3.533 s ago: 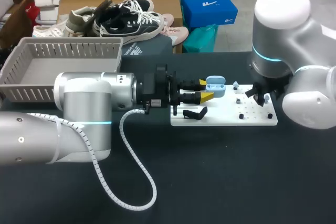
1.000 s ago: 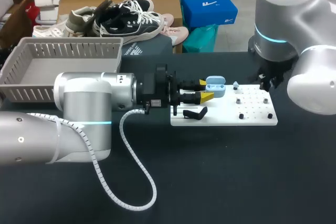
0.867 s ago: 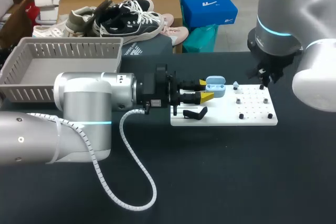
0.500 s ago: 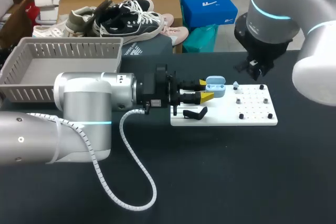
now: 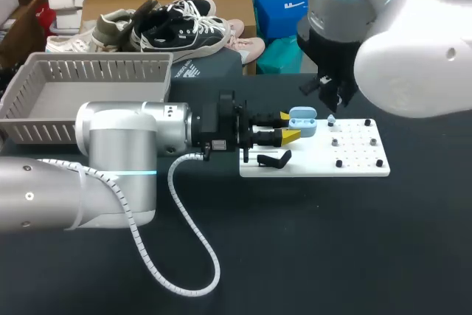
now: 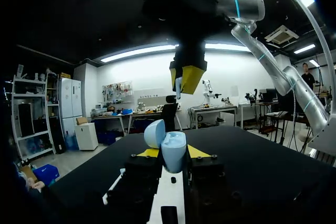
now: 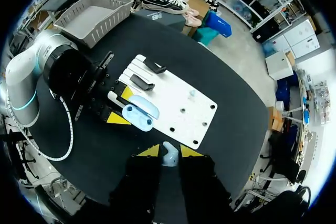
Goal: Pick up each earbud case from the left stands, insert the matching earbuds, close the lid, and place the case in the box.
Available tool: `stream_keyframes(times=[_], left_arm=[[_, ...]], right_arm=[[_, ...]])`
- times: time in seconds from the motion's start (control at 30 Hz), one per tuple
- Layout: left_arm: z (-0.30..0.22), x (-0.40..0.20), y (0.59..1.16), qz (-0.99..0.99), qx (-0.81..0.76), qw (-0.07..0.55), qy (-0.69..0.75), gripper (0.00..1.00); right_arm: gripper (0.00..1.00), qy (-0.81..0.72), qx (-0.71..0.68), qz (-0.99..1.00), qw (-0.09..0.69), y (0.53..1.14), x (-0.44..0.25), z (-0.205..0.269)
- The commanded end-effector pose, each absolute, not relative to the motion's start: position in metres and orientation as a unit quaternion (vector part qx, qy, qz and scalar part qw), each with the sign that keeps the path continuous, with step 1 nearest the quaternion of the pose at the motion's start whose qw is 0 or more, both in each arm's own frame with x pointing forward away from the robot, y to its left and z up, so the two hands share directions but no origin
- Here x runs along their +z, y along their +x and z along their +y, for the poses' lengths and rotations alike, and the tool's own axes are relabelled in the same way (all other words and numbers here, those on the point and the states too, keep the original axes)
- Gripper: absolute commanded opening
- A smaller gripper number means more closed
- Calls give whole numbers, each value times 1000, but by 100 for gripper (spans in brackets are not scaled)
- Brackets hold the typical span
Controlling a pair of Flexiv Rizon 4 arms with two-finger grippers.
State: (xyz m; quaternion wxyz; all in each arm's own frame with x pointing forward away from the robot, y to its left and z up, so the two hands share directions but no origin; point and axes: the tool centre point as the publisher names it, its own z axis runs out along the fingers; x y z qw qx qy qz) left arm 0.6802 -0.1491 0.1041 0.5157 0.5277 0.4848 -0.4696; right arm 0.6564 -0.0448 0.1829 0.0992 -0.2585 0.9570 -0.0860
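**Earbud carried toward the open case**

The left fingers (image 5: pixel 290 135) pinched the open pale-blue plastic earbud case (image 5: pixel 303 121), unmoved. The right fingers (image 6: pixel 188 77), pinching a small pale earbud (image 7: pixel 169 154), had risen from the white pegboard (image 5: pixel 354 161) right of the case; insertion looked next. Only the wrist views showed that earbud clearly.

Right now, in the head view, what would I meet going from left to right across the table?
gray basket → left gripper → blue earbud case → right gripper
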Motion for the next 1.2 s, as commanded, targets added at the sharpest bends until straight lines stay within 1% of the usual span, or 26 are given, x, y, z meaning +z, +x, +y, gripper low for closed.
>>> stream_keyframes(times=[0.03,0.57,0.7,0.8,0.87,1.0,1.2], left_arm=[[-149,104,679,486,-468,517,527,0],[-149,104,679,486,-468,517,527,0],[-149,104,679,486,-468,517,527,0],[-149,104,679,486,-468,517,527,0],[-149,104,679,486,-468,517,527,0],[-149,104,679,486,-468,517,527,0],[-149,104,679,486,-468,517,527,0]], right_arm=[[0,-255,-89,959,80,657,183,-40],[0,-255,-89,959,80,657,183,-40],[0,-159,-79,983,48,660,186,-38],[0,-94,-64,993,41,661,188,-34],[0,-69,-67,995,30,660,188,-34],[0,-27,-87,995,37,660,190,-36],[0,-9,-101,994,35,656,186,-31]])
